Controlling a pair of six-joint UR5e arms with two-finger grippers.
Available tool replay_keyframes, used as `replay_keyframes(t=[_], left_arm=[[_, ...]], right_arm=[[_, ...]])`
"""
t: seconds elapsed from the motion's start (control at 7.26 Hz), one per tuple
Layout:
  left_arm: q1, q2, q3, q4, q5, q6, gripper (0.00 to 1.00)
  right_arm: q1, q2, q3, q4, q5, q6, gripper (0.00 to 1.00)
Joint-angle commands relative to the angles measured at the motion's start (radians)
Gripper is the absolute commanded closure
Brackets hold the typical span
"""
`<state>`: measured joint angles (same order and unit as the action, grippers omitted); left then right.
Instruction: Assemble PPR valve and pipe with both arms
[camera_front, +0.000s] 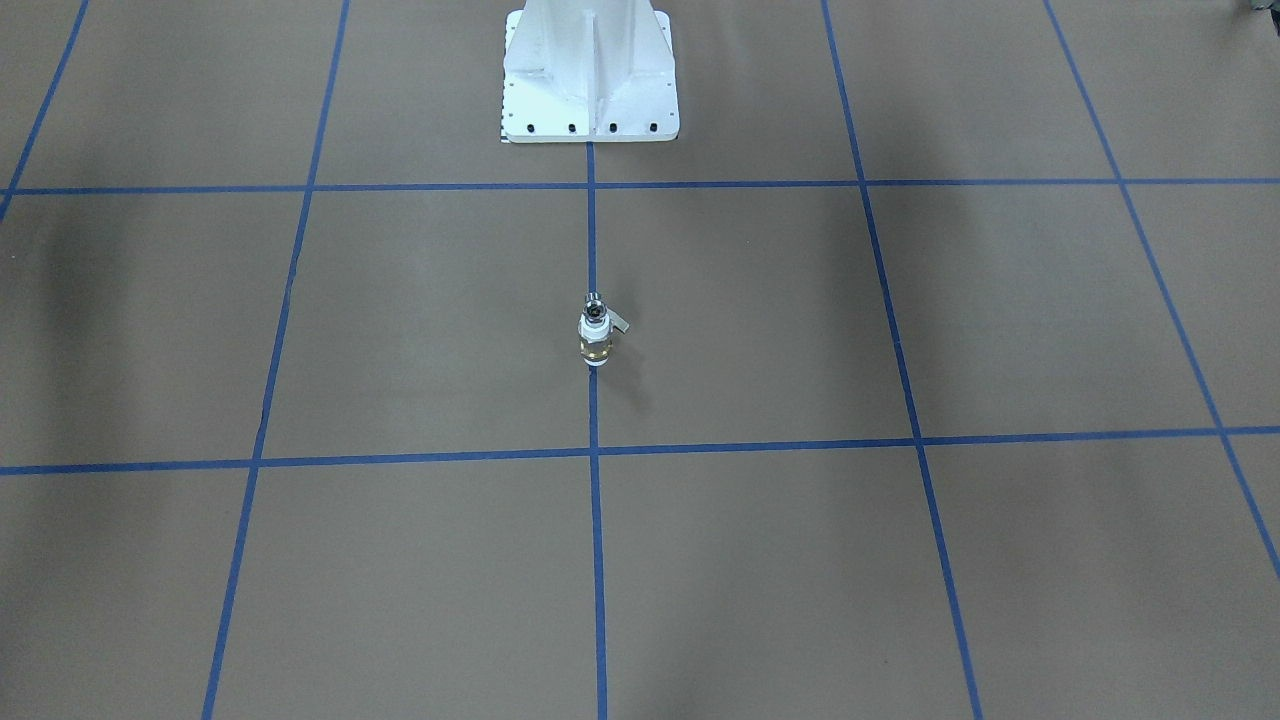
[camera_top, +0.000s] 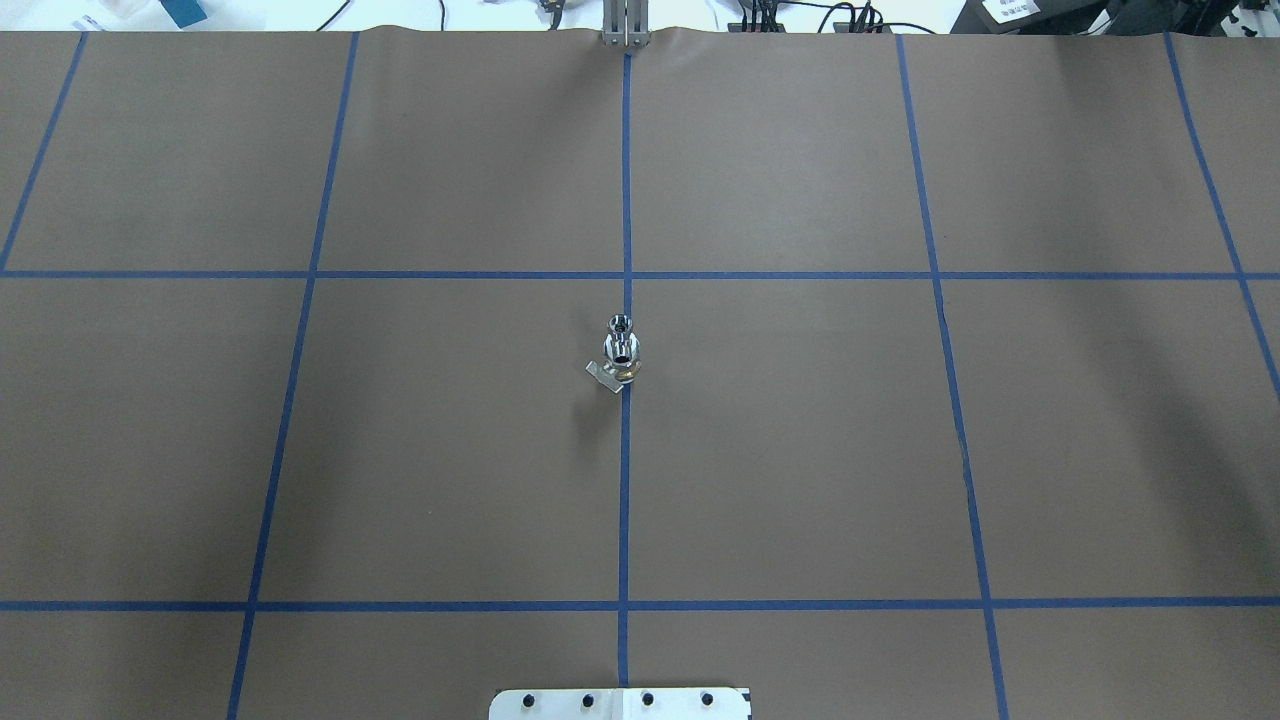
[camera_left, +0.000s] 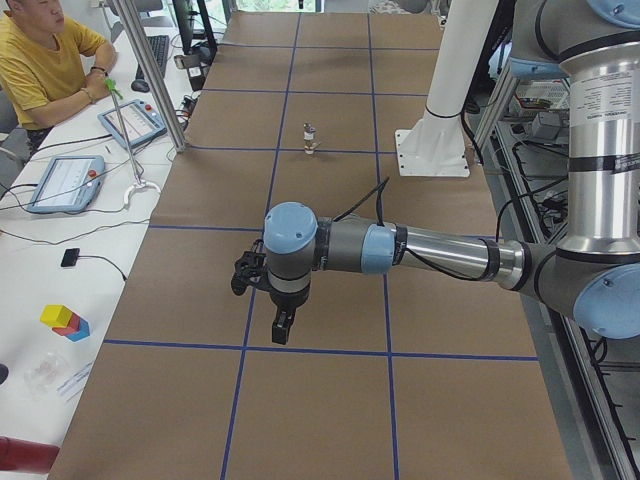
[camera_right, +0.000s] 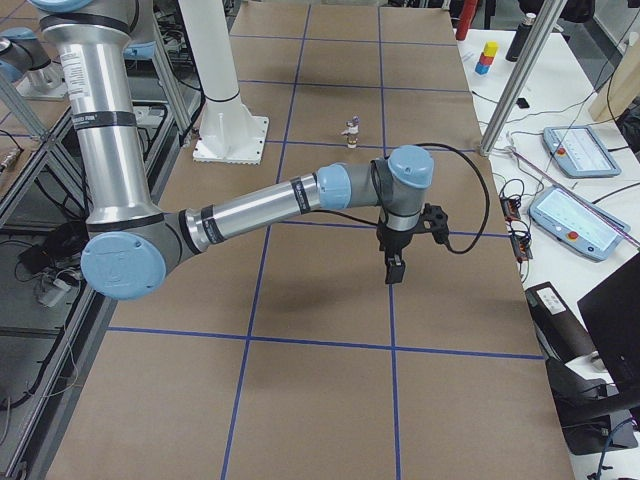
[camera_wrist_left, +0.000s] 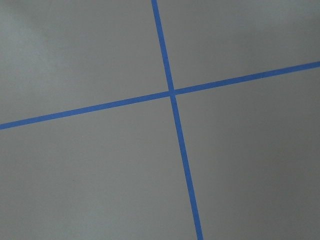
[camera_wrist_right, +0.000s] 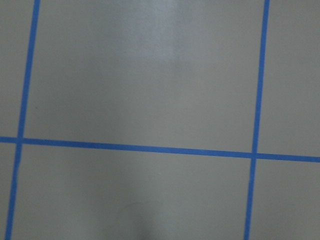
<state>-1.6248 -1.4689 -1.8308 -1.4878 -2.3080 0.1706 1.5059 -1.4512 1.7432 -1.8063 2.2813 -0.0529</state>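
Note:
The PPR valve (camera_front: 594, 343), white with a brass band and a grey side lever, stands upright at the table's centre on the blue line. The silver pipe (camera_front: 594, 301) sits on its top end. Both show in the overhead view, valve (camera_top: 624, 368) and pipe (camera_top: 620, 324), and small in the side views (camera_left: 310, 138) (camera_right: 350, 131). My left gripper (camera_left: 283, 330) hangs over the table's left end, far from them. My right gripper (camera_right: 395, 270) hangs over the right end, pointing down. I cannot tell whether either is open or shut. The wrist views show only brown paper and blue tape.
The white pedestal base (camera_front: 590, 90) stands behind the valve. An operator (camera_left: 40, 60) sits at a side desk with tablets (camera_left: 65, 180). Metal posts (camera_left: 150, 90) (camera_right: 515, 80) rise at the table's far edge. Coloured blocks (camera_left: 65, 322) lie beside the table.

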Motion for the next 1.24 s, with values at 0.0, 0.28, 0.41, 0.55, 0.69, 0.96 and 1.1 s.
replay_keyframes(t=[0.0,0.28,0.41,0.55,0.69,0.96,1.1], left_arm=[[-0.001,0.002,0.004,0.0,0.001,0.003,0.0],[-0.001,0.015,0.011,-0.002,0.001,0.003,0.0],[0.0,0.015,0.019,-0.002,0.001,0.001,0.0],[0.0,0.013,0.045,-0.003,0.001,0.0,0.0],[-0.001,0.016,0.054,-0.002,0.001,0.0,0.0],[-0.001,0.015,0.097,-0.005,0.001,-0.002,0.0],[-0.001,0.015,0.085,-0.005,0.001,-0.002,0.0]], right_arm=[[0.118,-0.041,-0.12,0.002,0.009,-0.242,0.0],[0.157,-0.147,-0.134,0.098,0.007,-0.269,0.0],[0.158,-0.178,-0.14,0.164,0.007,-0.25,0.0],[0.158,-0.167,-0.128,0.159,0.015,-0.204,0.0],[0.158,-0.163,-0.128,0.157,0.021,-0.197,0.0],[0.16,-0.158,-0.123,0.156,0.05,-0.157,0.0],[0.16,-0.153,-0.12,0.156,0.05,-0.145,0.0]])
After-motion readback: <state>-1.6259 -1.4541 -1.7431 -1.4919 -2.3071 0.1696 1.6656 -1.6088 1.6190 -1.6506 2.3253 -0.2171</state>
